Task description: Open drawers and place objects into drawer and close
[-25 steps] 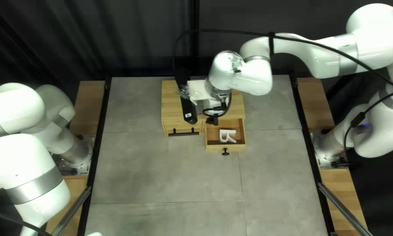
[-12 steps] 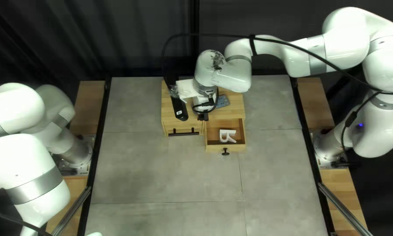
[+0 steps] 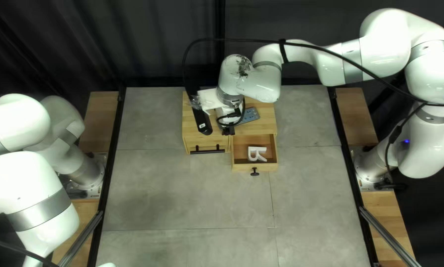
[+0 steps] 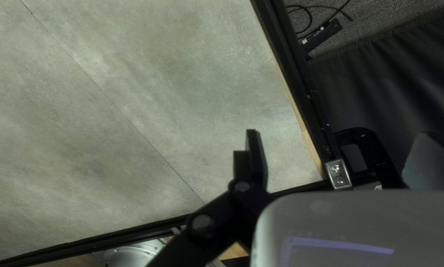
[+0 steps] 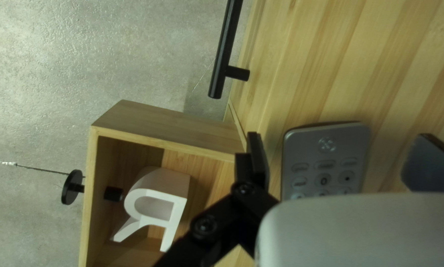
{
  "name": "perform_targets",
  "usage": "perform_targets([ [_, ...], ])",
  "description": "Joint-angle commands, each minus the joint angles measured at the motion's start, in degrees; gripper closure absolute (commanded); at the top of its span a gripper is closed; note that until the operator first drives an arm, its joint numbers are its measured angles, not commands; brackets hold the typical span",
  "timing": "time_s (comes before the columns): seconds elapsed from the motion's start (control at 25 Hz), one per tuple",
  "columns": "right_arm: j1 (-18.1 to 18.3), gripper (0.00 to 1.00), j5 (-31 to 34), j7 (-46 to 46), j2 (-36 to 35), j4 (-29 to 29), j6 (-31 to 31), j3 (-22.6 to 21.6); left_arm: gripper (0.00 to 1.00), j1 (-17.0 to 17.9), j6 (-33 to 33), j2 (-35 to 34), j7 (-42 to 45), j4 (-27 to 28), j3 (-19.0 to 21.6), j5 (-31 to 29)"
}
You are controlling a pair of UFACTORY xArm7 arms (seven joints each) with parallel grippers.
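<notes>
Remote (image 5: 325, 159), gray, keys up, flat on top of wood cabinet (image 3: 267, 112). Per R wrist view, lies btwn the spread fingers (image 5: 254, 160) of R gripper (image 3: 227, 118), w/ a gap to either side, so gripped by neither. Partly cut off from sight, some keys incl. Can't tell height of fingertips above cabinet.

In top left view, shows a bit R of ctr in the upper half, just beside R gripper; right arm (image 3: 261, 84) overhead, in from upper R, covering a good part of cabinet top.

Drawer (image 3: 241, 168) pulled out twd the near side, just R of ctr, w/ round black knob (image 3: 254, 173) on its front. Inside: white letter block (image 5: 170, 180), outside the fingers' gap, on drawer side of nearer finger. Btwn remote and drawer: that same finger, over/near cabinet's front edge.

Also on cabinet front, L of drawer: black bar handle (image 3: 208, 150). Black cable (image 3: 241, 39) along right arm, looping across upper ctr.

L gripper (image 4: 339, 148): fingers wide apart too, nothing held, above gray table (image 4: 148, 99). Nearby, black rail (image 4: 296, 74) and dark curtain (image 4: 380, 89) beyond.
</notes>
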State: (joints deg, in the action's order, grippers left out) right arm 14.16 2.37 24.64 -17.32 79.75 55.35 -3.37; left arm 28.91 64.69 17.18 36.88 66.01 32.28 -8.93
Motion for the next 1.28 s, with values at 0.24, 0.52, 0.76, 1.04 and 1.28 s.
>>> perform_targets([
  [0.24, 0.3, 0.90, -0.6, 0.9, 0.6, -0.9, 0.0, -0.2, 0.00, 0.0, 0.0, 0.0, 0.0, 0.0, 0.0, 0.0],
  [0.52, -0.5, 0.96, 0.0, 0.6, 1.6, -0.7, 0.9, -0.6, 0.00, 0.0, 0.0, 0.0, 0.0, 0.0, 0.0, 0.0],
  [0.76, -2.0, 0.97, 1.1, -0.4, 4.0, -0.5, 2.9, -1.5, 0.00, 0.0, 0.0, 0.0, 0.0, 0.0, 0.0, 0.0],
  [1.04, -5.5, 0.97, 3.8, -1.3, 12.7, -6.9, -0.6, -4.4, 0.00, 0.0, 0.0, 0.0, 0.0, 0.0, 0.0, 0.0],
  [1.28, -8.7, 0.98, 5.5, -0.3, 21.9, -17.3, -9.6, -7.6, 0.00, 0.0, 0.0, 0.0, 0.0, 0.0, 0.0, 0.0],
])
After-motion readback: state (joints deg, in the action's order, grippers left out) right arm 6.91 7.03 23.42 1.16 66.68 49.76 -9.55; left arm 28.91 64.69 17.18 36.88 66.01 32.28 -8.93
